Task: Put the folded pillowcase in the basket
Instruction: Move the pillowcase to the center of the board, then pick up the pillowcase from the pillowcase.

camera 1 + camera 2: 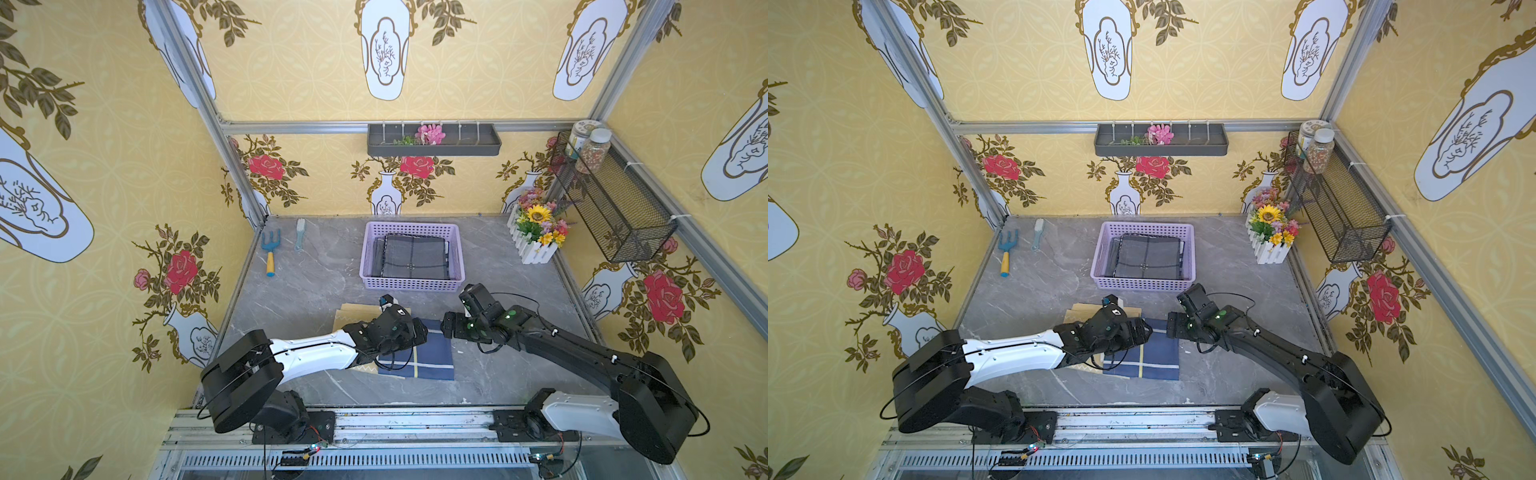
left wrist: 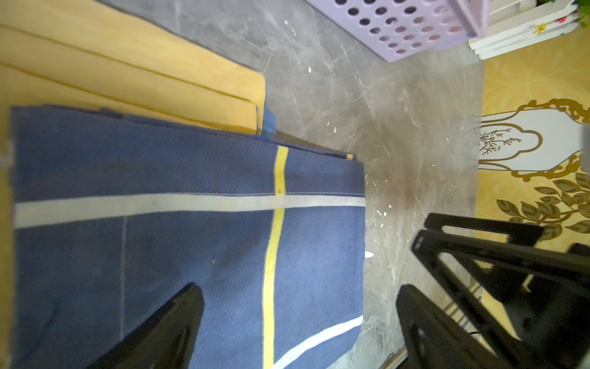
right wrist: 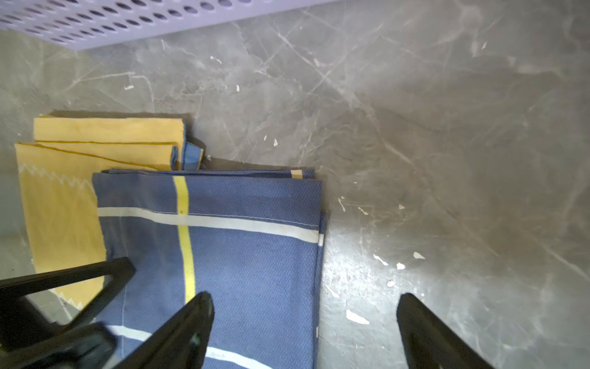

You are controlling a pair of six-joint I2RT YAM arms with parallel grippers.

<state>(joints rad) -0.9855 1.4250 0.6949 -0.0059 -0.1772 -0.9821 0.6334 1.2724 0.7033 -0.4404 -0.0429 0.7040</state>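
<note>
Lies outside the basket (image 1: 411, 284), near its front wall, partly hidden under the left arm (image 1: 316, 357) in both top views: folded pillowcase (image 1: 432, 361), navy, yellow and white stripes. Spread wide, holding nothing: left gripper (image 2: 300, 289), right gripper (image 3: 306, 296).

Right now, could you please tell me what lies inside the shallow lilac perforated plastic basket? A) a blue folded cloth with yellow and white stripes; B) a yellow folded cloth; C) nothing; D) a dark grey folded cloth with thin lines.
D: in both top views a dark grey folded cloth lies in the lilac basket, while the blue striped cloth lies outside it.
</note>
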